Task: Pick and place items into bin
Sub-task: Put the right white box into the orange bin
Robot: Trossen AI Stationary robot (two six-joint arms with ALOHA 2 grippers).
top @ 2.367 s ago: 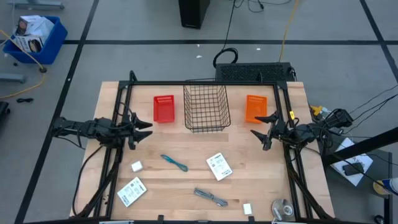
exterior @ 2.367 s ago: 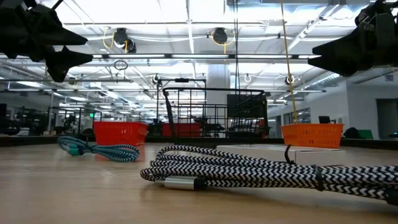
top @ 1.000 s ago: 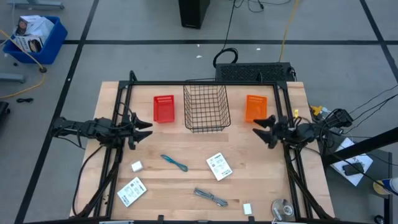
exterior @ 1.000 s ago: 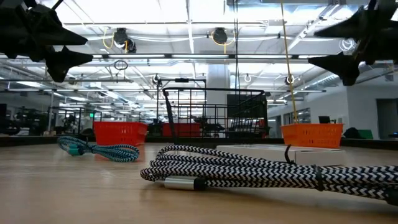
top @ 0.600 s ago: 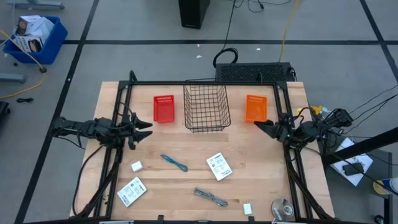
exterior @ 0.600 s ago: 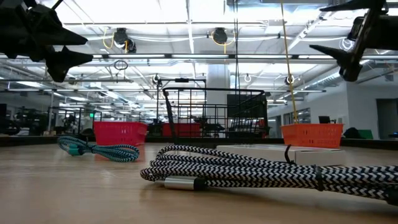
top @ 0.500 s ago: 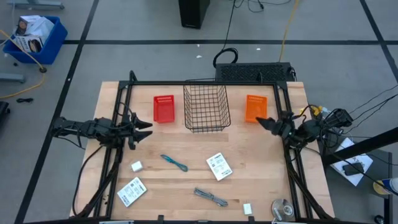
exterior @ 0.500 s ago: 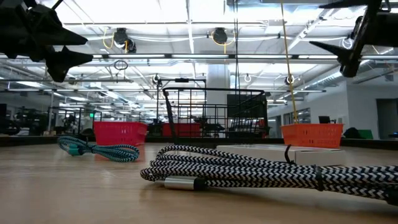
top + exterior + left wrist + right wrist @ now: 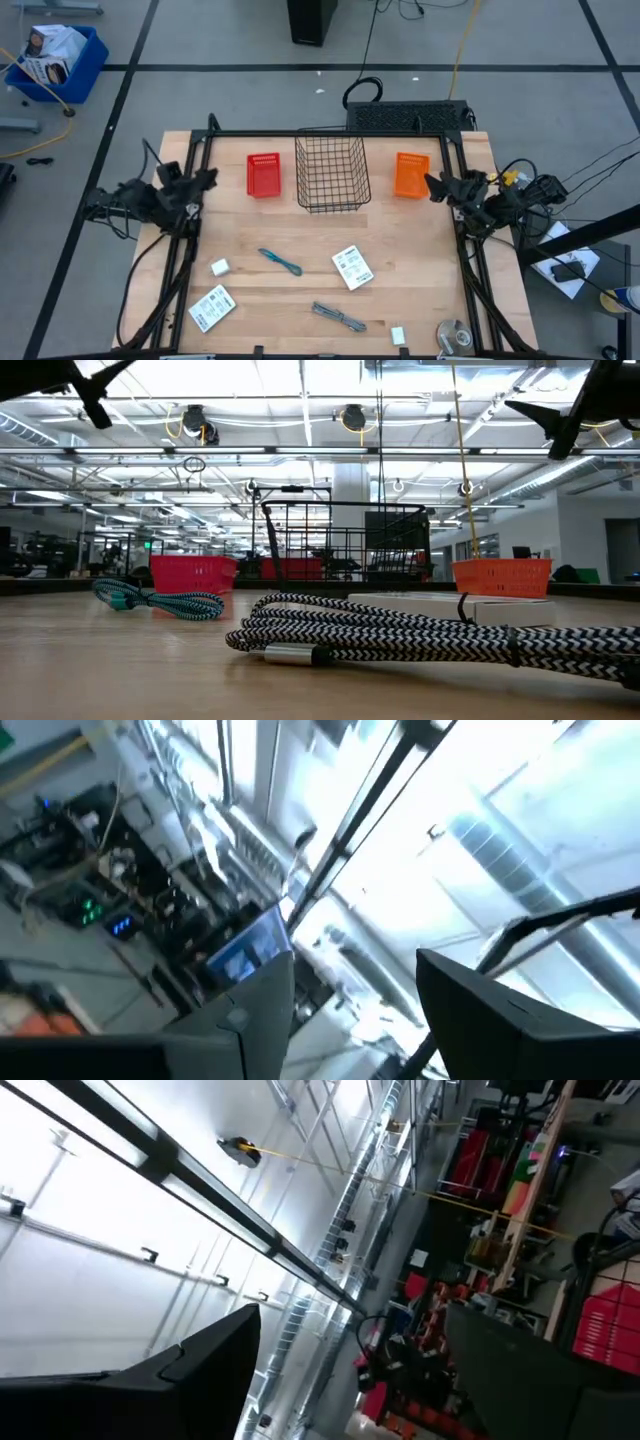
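The items lie loose on the near half of the wooden table (image 9: 400,240): two small white blocks (image 9: 220,267) (image 9: 398,336), two flat printed packets (image 9: 211,308) (image 9: 352,267), a teal braided cable (image 9: 280,261) and a coiled black-and-white braided cable (image 9: 339,318) (image 9: 400,635). At the far edge stand a red bin (image 9: 264,174), a wire basket (image 9: 331,172) and an orange bin (image 9: 411,174). My left gripper (image 9: 200,180) (image 9: 355,1020) is at the left edge, tipped upward and open. My right gripper (image 9: 438,185) (image 9: 350,1380) is at the right edge, also tipped upward and open. Both are high above the items.
A round silver roll (image 9: 455,336) sits at the near right corner. A black frame (image 9: 330,133) runs around the table's far and side edges. The middle of the table between the bins and the items is bare wood.
Both grippers have risen and tipped from level to pointing upward, rolling as they went. The left has drawn back toward the table's left edge, the right toward the right edge. Both stay open. No item has moved.
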